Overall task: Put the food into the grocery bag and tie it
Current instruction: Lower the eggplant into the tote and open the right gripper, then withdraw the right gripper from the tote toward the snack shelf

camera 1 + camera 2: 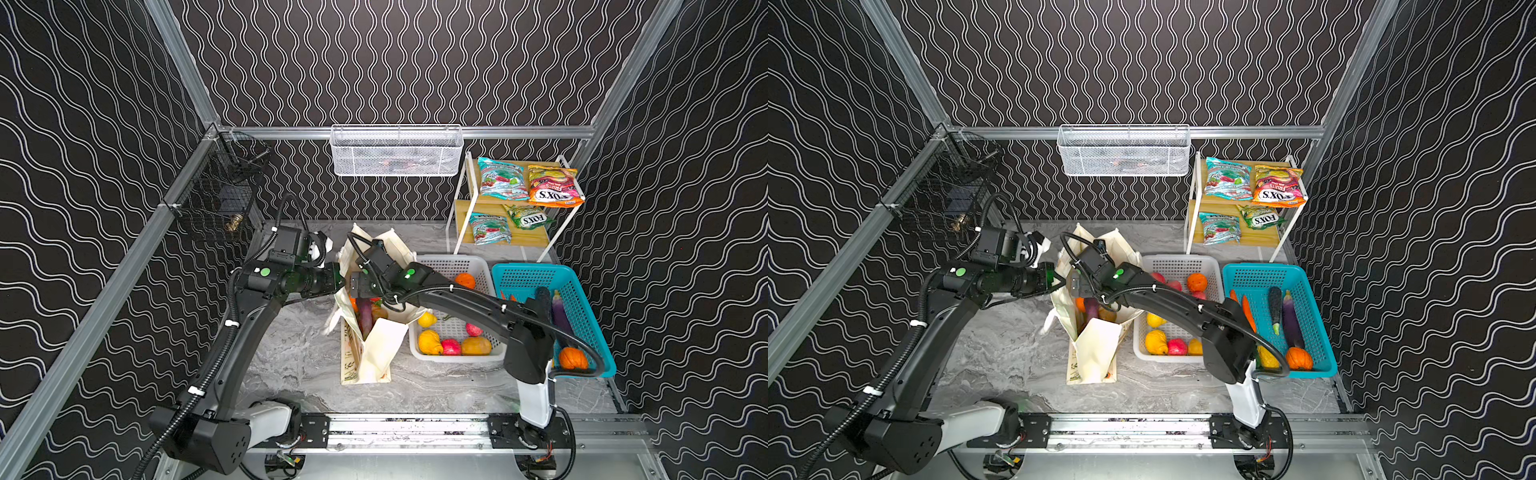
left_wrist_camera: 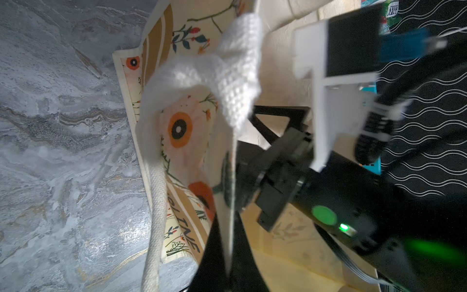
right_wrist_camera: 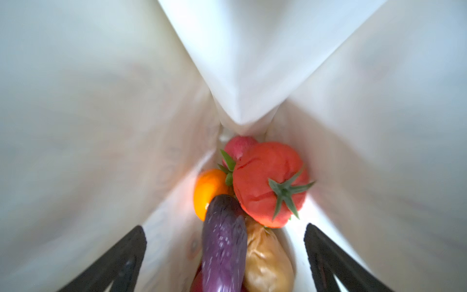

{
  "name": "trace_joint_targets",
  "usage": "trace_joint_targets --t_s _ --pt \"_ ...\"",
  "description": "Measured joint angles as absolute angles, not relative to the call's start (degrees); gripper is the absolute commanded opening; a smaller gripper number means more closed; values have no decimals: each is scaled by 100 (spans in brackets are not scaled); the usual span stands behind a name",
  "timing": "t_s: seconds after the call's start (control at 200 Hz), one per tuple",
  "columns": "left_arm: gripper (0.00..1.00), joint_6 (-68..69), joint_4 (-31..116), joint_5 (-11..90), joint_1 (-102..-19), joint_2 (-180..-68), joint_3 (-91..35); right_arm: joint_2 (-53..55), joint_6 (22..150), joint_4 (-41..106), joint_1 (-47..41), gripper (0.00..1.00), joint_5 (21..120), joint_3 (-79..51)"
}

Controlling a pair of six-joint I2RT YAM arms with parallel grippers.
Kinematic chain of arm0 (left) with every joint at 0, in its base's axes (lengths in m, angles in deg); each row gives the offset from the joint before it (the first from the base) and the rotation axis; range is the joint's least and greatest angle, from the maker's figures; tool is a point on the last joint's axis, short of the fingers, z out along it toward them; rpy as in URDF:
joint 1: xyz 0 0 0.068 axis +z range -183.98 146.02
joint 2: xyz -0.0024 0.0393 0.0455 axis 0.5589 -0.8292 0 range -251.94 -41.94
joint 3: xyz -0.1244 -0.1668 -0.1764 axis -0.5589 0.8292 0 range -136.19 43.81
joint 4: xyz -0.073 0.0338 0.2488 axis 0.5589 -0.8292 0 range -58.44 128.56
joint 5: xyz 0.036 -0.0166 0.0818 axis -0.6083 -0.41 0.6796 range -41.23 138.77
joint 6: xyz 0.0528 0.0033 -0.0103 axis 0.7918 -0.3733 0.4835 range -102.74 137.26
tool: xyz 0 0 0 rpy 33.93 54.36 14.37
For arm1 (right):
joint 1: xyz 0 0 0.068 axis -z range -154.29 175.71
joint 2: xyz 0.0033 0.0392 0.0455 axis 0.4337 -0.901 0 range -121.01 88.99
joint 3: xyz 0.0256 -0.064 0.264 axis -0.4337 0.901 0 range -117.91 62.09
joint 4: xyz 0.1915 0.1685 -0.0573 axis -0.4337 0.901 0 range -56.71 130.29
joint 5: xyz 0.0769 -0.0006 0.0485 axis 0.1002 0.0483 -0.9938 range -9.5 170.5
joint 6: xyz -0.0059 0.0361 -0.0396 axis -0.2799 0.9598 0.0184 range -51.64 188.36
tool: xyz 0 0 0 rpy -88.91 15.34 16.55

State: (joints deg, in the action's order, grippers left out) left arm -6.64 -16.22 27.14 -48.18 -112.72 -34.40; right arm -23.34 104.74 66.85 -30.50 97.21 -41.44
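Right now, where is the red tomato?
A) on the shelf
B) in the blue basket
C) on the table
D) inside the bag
D: the right wrist view looks down between the cream walls of the bag, and the tomato is in there next to an eggplant.

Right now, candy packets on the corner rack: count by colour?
Teal packets: 2
Orange packet: 1
Green packet: 1
Total: 4
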Motion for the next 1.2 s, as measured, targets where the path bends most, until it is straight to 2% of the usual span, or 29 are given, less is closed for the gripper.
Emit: trace_joint_targets --t_s 0.29,0.551,0.651,0.816,0.896,1.041,1.197 --pt "0 -664 -1596 2716 -4818 -11320 -3449 -783 10199 6801 -3050 99 10284 -4222" --pt "0 -666 -1507 2712 -4820 -11351 -3405 1571 9442 5623 -2845 99 11535 -2561" --pt "0 -675 -1487 2708 -4827 -11370 -3403 1786 9322 5618 -2215 98 11742 -2782" --pt "0 -677 -1469 2701 -4846 -11375 -3403 2076 9574 5881 -842 80 11539 -2896" --pt "0 -677 -1461 2695 -4853 -11375 -3395 2354 9831 5953 -51 74 11229 -2636" --pt "0 -679 -1397 2657 -4864 -11368 -3349 2511 10236 5981 1116 70 10743 -2349" --pt "0 -679 -1323 2616 -4912 -11338 -3263 2457 10695 5964 2329 64 9808 -2021"
